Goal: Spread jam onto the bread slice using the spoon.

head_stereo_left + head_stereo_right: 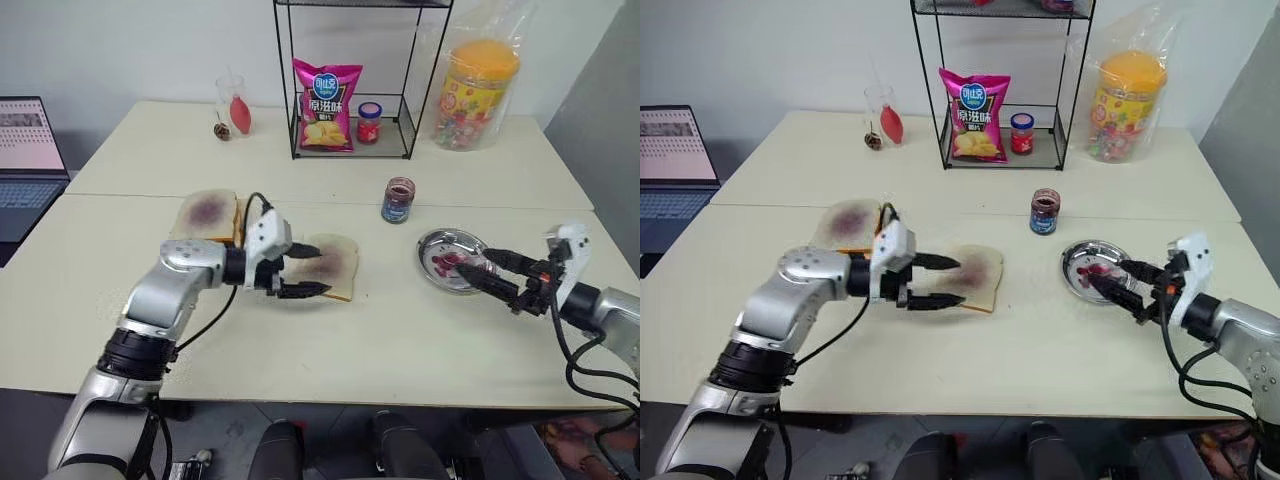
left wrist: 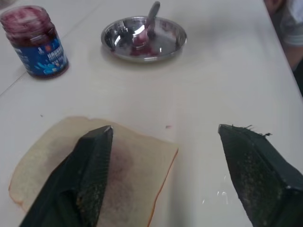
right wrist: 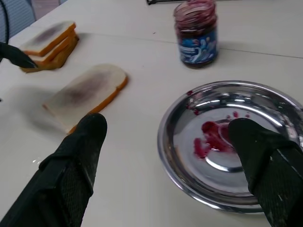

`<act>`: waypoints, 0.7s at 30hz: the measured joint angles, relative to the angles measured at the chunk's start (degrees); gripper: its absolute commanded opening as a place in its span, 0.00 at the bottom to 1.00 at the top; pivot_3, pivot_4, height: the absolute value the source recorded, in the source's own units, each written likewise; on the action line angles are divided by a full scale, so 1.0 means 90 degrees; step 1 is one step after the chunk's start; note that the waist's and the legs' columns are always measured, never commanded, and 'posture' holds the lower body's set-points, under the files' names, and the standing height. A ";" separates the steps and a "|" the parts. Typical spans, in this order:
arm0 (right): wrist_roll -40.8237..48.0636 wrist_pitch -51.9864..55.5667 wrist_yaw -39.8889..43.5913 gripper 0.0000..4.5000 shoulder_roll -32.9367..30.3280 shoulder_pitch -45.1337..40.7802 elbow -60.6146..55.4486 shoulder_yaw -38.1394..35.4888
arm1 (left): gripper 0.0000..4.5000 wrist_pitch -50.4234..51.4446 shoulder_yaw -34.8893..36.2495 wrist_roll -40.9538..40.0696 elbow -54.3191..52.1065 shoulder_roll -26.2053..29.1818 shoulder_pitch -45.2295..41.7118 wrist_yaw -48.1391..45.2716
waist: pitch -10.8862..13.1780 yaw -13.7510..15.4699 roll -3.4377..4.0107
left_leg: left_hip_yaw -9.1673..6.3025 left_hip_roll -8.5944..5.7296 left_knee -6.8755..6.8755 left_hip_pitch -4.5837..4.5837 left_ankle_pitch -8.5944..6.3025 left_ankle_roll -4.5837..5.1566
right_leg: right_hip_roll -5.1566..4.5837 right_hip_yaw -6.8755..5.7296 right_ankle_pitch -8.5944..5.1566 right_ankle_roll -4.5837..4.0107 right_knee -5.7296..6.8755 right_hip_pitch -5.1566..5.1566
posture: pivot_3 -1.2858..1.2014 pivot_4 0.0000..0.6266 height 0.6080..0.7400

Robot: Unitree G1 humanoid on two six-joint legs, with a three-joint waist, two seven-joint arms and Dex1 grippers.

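Both grippers, left [image 1: 303, 270] and right [image 1: 492, 271], gape wide, empty. Bread slice [image 1: 335, 262] lies soft, tearable, at nine o'clock of the dish [image 1: 436, 243]; the slim, slippery spoon [image 2: 152, 13] rests inside; grip its handle.

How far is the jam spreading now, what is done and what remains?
Looks nearly done: the bread slice already carries a purple jam smear, and the spoon rests in the metal dish. In hand: nothing; the left gripper and right gripper are open. Left: at most more spreading.
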 measured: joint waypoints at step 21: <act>0.0822 -0.0390 -0.2732 1.00 0.1991 -0.1644 0.3356 -0.1546 | 1.00 0.0416 -0.0127 -0.0303 -0.0447 -0.0571 -0.0188 0.0672 | -0.0002 -0.0041 0.0013 | 0.0013 -0.0002 -0.0007 0.0010 0.0000 0.0000 | 0.0002 0.0016 0.0002 0.0000 -0.0003 0.0003 | 0.52 0.24 1.00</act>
